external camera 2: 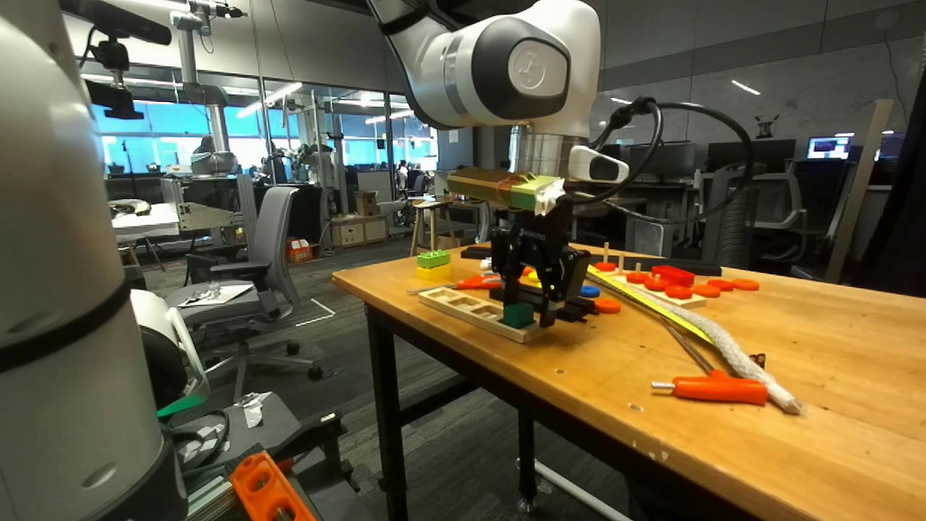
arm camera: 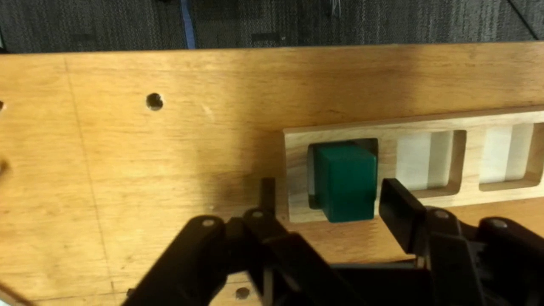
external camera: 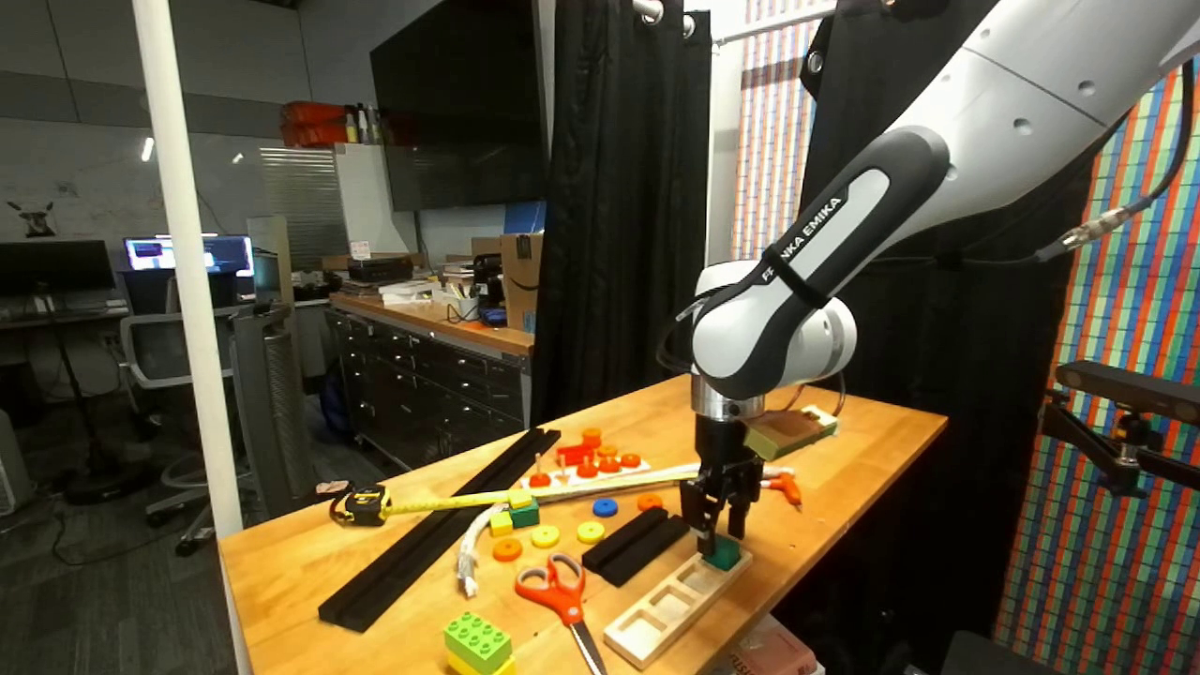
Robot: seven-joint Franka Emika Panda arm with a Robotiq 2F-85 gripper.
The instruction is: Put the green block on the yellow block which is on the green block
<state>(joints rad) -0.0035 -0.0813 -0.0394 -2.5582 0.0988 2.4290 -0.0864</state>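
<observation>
Not done tbh, yellow block (external camera: 520, 498) looks set on bottom green block (external camera: 527, 515), spare green block (arm camera: 346, 185) in tray (arm camera: 472, 161) needs stacking, pincer (arm camera: 328, 193) spread wide, empty

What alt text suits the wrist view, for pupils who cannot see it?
A green block stands in the end compartment of a wooden tray. An open black gripper shows at the bottom, its fingers flanking the block. The tray lies near the edge of a wooden table, carpet beyond.
</observation>
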